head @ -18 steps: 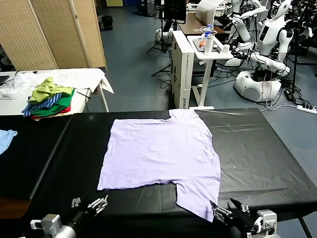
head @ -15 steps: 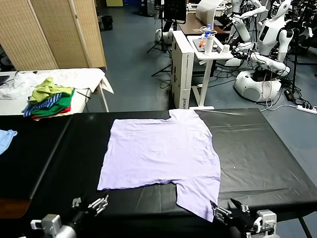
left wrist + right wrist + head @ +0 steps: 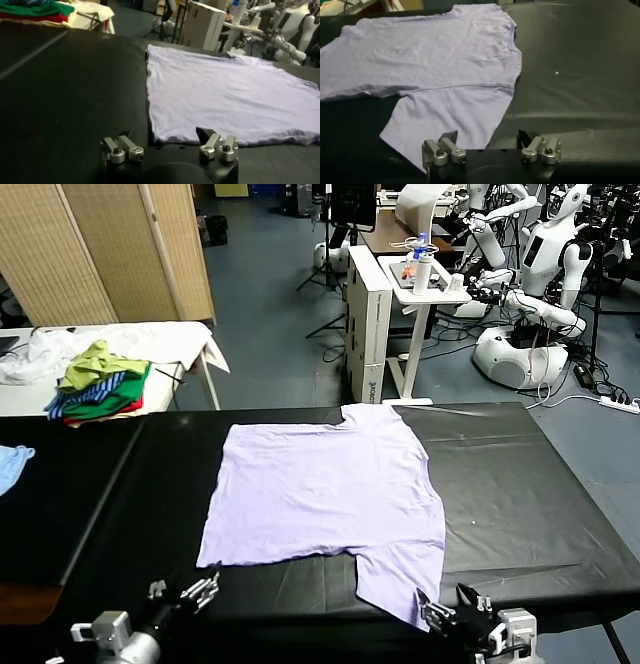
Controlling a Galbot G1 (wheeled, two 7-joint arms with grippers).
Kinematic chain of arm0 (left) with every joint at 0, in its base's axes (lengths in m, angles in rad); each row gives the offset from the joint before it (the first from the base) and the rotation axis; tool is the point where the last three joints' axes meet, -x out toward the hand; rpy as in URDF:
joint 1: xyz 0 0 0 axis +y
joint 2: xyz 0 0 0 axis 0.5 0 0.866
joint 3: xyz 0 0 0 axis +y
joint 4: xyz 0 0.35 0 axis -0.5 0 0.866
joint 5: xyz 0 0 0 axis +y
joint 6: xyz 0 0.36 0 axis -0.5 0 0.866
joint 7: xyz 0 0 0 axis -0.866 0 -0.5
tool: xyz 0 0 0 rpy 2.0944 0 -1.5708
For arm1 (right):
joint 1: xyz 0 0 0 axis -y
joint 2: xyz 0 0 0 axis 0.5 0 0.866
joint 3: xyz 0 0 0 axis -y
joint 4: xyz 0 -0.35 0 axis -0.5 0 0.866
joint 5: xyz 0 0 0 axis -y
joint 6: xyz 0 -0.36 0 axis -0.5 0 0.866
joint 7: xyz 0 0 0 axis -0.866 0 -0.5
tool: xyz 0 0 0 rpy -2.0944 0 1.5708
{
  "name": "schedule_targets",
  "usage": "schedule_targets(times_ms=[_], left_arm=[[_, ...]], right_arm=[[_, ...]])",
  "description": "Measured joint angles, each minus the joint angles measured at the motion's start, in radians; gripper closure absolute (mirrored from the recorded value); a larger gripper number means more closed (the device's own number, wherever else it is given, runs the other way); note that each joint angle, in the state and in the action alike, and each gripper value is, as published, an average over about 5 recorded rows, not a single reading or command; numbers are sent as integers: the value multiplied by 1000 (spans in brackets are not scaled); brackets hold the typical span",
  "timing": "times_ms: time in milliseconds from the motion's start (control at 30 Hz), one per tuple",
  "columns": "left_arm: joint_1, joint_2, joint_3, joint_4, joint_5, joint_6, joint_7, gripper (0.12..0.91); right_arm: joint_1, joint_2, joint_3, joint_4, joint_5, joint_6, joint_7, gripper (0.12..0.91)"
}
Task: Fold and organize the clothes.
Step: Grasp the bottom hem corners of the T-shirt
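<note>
The clothes, one pale lavender T-shirt (image 3: 325,489), lie spread flat on the black table (image 3: 520,494), with one sleeve reaching toward the near edge and the other at the far edge. My left gripper (image 3: 185,596) hovers open at the near edge, just short of the shirt's near left corner (image 3: 157,135). Open too, my right gripper (image 3: 450,619) is at the near edge beside the near sleeve (image 3: 450,115). In the left wrist view the left gripper (image 3: 166,135) holds nothing. Likewise, in the right wrist view, the right gripper (image 3: 488,135) is empty, its fingers straddling the sleeve's edge.
A pile of green, yellow, striped and red garments (image 3: 100,384) sits on a white side table (image 3: 175,339) at the back left. A light blue cloth (image 3: 10,464) lies at the table's left edge. A white cart (image 3: 400,304) and other robots (image 3: 530,284) stand beyond the table.
My right gripper has shifted a little to the left, closer to the near sleeve. The left arm has edged slightly right. The shirt has not moved.
</note>
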Motion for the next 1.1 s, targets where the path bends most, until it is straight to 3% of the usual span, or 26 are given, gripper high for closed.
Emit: schedule_targets(times_ms=[133, 367, 433, 567, 1100], left_arm=[[-1, 1, 0, 4, 1, -1, 0, 328], [0, -1, 0, 13, 3, -4, 1, 742], [-1, -1, 0, 16, 3, -4, 2, 818], [-1, -2, 1, 20, 4, -5, 2, 883], [93, -49, -7, -61, 58, -17, -18, 884]], right_arm=[[3, 0, -2, -2, 1, 1, -1, 494], [2, 0, -5, -10, 1, 7, -5, 794], [-1, 0, -4, -8, 1, 11, -6, 851], [-15, 0, 3, 7, 0, 19, -2, 886], [-191, 13, 42, 133, -41, 11, 29, 886]])
